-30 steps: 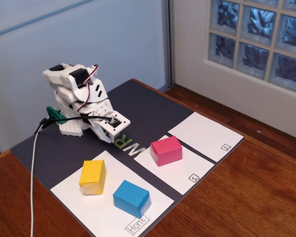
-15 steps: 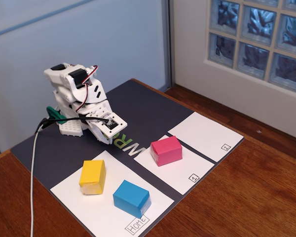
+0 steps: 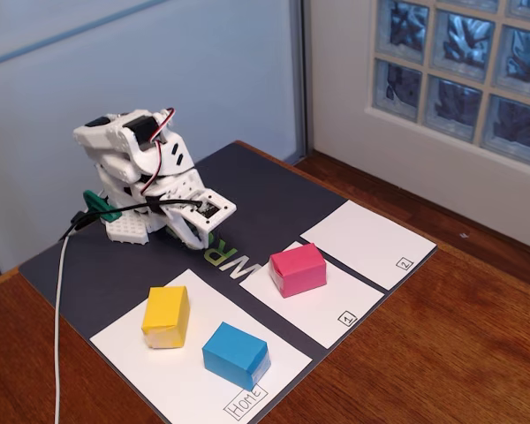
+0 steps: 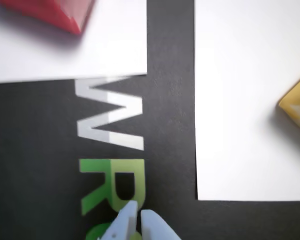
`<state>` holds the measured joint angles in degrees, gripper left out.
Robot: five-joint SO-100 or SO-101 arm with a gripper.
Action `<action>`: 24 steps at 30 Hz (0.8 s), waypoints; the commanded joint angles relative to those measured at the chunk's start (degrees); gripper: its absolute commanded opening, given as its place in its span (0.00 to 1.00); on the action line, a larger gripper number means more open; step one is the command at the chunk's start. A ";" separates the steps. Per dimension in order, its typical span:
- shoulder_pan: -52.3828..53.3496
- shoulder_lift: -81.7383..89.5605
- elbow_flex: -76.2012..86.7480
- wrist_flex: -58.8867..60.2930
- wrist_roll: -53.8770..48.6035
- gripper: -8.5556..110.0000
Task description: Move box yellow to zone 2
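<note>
Yellow paper wraps the box yellow [image 3: 166, 316], a small rectangular block with crisp folded edges, sitting on the left part of the large white sheet marked "Home" [image 3: 194, 375] in the fixed view. In the wrist view only a blurred corner of it [image 4: 297, 107] shows at the right edge. Just to its right on the same sheet, nearer the camera, lies a blue block [image 3: 236, 354] of like size, close beside it but apart. Farther right, a pink block [image 3: 298, 269] rests on the sheet marked "1" [image 3: 336, 305]; the wrist view catches its red-pink underside corner [image 4: 55, 12] at the top left. Beyond that sheet, across a narrow dark gap, zone 2 [image 3: 367, 243] is a bare white paper rectangle with a small boxed "2" at its near right corner.

All sheets lie flat on a matte dark mat [image 3: 247, 190] printed with white and green letters, which covers part of a polished reddish wooden tabletop [image 3: 442, 353].

The white plastic arm is folded low at the far left of the mat, its pincer [image 3: 197, 231] pointing down over the lettering, well away from the box yellow. In the wrist view the pincer [image 4: 138, 216] tips stand nearly together with only a thin slit between, holding nothing.
</note>
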<state>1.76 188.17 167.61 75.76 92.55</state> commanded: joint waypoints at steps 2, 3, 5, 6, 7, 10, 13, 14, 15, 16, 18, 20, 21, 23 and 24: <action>-0.35 -15.38 -12.57 -5.10 5.98 0.07; -0.09 -22.06 -17.05 -5.19 8.26 0.07; 0.26 -32.87 -25.58 -4.66 13.01 0.07; 0.44 -36.65 -29.00 -4.66 14.77 0.07; 0.70 -39.29 -31.82 -4.66 16.08 0.07; 2.72 -44.74 -37.53 -4.48 19.42 0.07; 5.54 -48.52 -41.31 -3.78 21.36 0.07; 6.42 -50.36 -43.07 -2.64 22.41 0.07; 7.47 -52.38 -44.82 -1.41 23.64 0.07; 8.53 -54.05 -46.32 -0.88 24.52 0.07; 10.81 -56.60 -48.34 -0.79 25.31 0.07; 13.27 -59.06 -50.10 -0.79 25.31 0.07; 14.50 -59.94 -50.63 -0.97 25.31 0.07; 16.79 -61.70 -51.68 -1.41 24.35 0.07; 17.84 -62.75 -52.29 -1.58 23.47 0.07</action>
<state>16.70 127.18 118.74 74.71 117.25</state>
